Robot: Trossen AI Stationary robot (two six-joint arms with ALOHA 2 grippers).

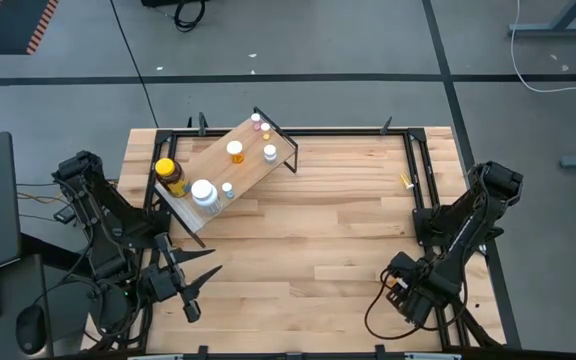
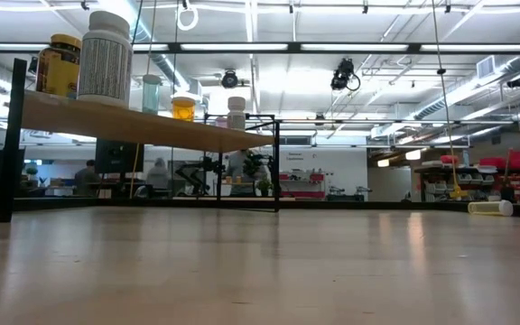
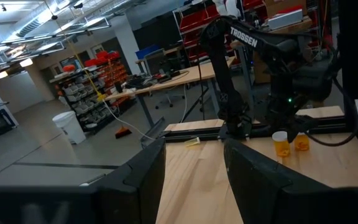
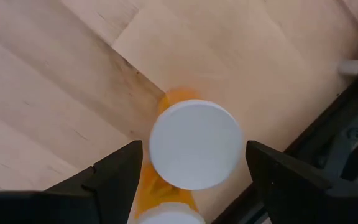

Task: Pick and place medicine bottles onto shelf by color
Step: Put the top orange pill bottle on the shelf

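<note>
**Hovering over an orange vial at the right table edge**

Right gripper (image 4: 194, 165) points down at the near right corner of the table (image 1: 318, 250), close to the black edge frame (image 4: 328, 143). Its fingers are spread either side of an orange vial (image 4: 196, 144) with a white cap, not touching it. A second vial stands just beside it.

Left gripper (image 1: 193, 285) waits at the near left, fingers apart and empty.

The shelf (image 1: 226, 168) stands far left, angled, carrying several bottles. Bare tabletop lies between both arms.
</note>
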